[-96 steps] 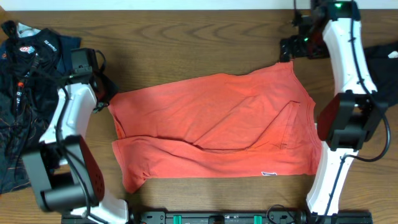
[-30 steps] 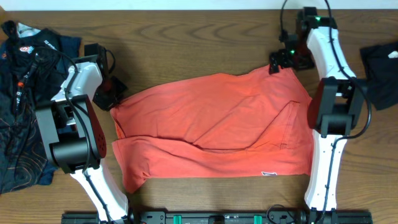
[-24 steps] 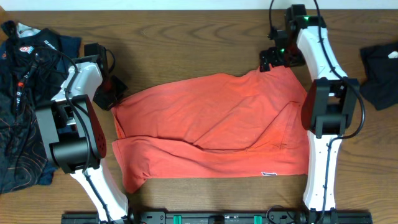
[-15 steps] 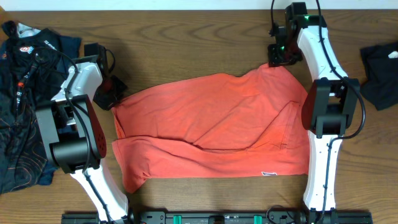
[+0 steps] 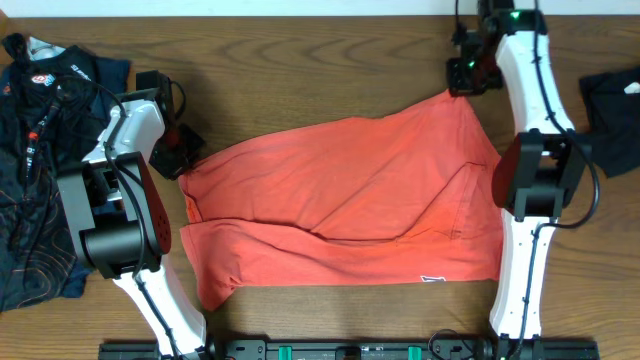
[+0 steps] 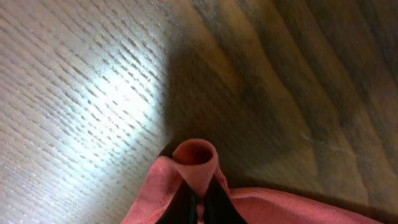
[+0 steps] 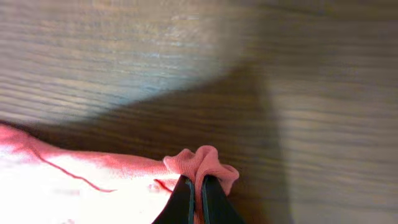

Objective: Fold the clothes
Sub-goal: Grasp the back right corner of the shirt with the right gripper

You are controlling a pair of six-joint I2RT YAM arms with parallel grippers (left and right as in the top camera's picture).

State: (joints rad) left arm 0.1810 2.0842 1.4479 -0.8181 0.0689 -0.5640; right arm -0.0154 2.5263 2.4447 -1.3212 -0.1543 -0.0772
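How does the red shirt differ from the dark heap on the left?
The red shirt lies spread out centrally; the dark heap sits bunched at the edge. The left gripper and right gripper each pinch a corner of the red shirt; neither holds the dark heap. The red shirt looks plain; the dark heap shows prints. Both lie on the table.

A brown wood-grain surface [image 5: 300, 70] fills the view. At its far left lies a crumpled heap of dark navy garments [image 5: 40, 150] with white printed lettering, a small badge and thin orange lines. A smaller black cloth [image 5: 612, 110] lies at the right edge, partly cut off. A black rail [image 5: 350, 350] with green parts runs along the near edge.
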